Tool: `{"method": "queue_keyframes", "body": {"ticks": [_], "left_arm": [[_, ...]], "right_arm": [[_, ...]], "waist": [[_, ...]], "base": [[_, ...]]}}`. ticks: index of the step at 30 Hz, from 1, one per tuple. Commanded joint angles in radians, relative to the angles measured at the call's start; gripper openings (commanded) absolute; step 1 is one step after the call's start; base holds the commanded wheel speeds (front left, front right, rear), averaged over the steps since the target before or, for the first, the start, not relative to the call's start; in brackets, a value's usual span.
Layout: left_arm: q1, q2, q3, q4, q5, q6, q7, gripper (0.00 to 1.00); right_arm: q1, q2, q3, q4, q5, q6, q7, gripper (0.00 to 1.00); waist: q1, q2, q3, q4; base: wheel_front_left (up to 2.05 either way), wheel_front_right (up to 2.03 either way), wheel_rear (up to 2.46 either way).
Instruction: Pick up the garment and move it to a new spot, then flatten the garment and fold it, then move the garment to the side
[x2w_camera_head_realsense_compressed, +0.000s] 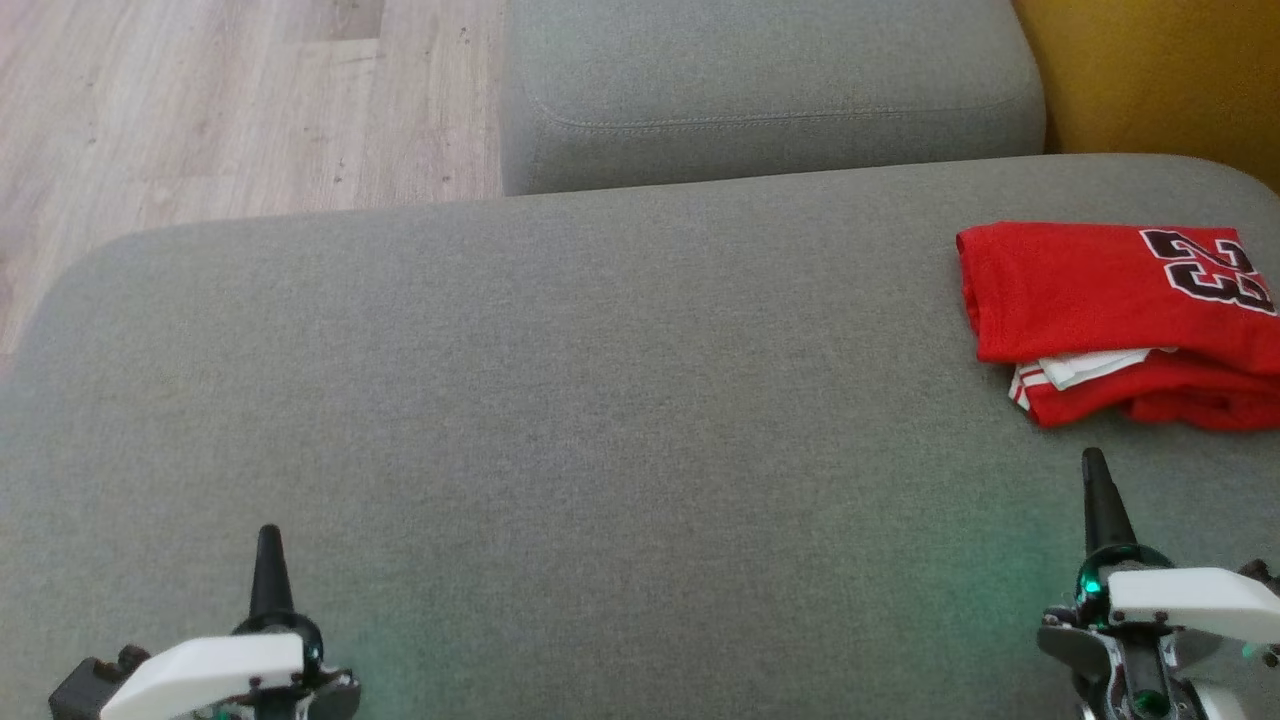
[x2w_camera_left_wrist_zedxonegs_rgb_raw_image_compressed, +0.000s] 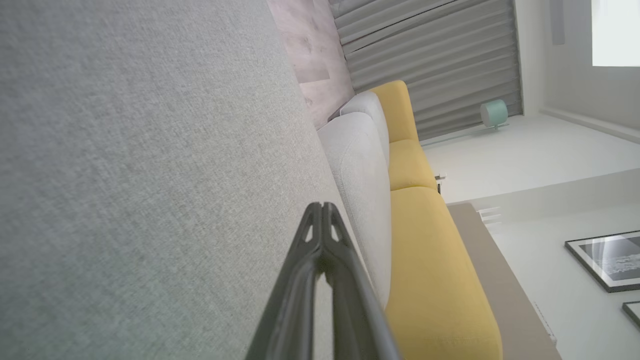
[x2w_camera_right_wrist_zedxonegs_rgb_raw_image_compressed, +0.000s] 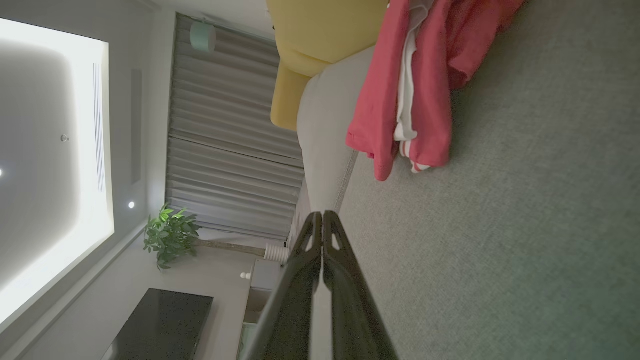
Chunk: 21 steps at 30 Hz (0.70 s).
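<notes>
A home living room: grey sofa (x2w_camera_head_realsense_compressed: 600, 400), potted plant (x2w_camera_right_wrist_zedxonegs_rgb_raw_image_compressed: 170, 235), framed pictures (x2w_camera_left_wrist_zedxonegs_rgb_raw_image_compressed: 607, 260).

Shows the left gripper (x2w_camera_left_wrist_zedxonegs_rgb_raw_image_compressed: 322, 206) pinched closed over the grey cushion (x2w_camera_left_wrist_zedxonegs_rgb_raw_image_compressed: 125, 175), perhaps not touching it, yellow sofa (x2w_camera_left_wrist_zedxonegs_rgb_raw_image_compressed: 430, 270) beyond.

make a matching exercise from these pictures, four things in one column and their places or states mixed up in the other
Column one
1. folded red fabric jersey with a black-and-white number
2. left gripper
3. yellow upholstered sofa
4. pale wooden plank floor

Column two
A. top left of the head view
B. lower left, fingers shut, nothing held
C. right side of the grey fabric cushion, beyond the right gripper
D. top right corner, beyond the cushion

Pairs: 1-C, 2-B, 3-D, 4-A
</notes>
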Motion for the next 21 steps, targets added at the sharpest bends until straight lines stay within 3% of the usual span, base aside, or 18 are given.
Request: {"method": "queue_keyframes", "body": {"ticks": [1,21], "left_arm": [[-0.061,0.013,0.038,-0.025,-0.02,-0.012,0.007,0.0],[-0.127,0.01,0.092,0.013,-0.262,-0.051,0.071,0.0]], "right_arm": [[-0.059,-0.017,0.009,-0.029,0.022,-0.001,0.008,0.0],[-0.103,-0.015,-0.041,-0.019,0.266,-0.001,0.07,0.0]], "waist": [[0.0,-0.0001,0.0,0.0],[0.0,-0.0001,0.01,-0.001]], "base": [[0.0,0.0,0.0],[0.0,0.0,0.0]]}}
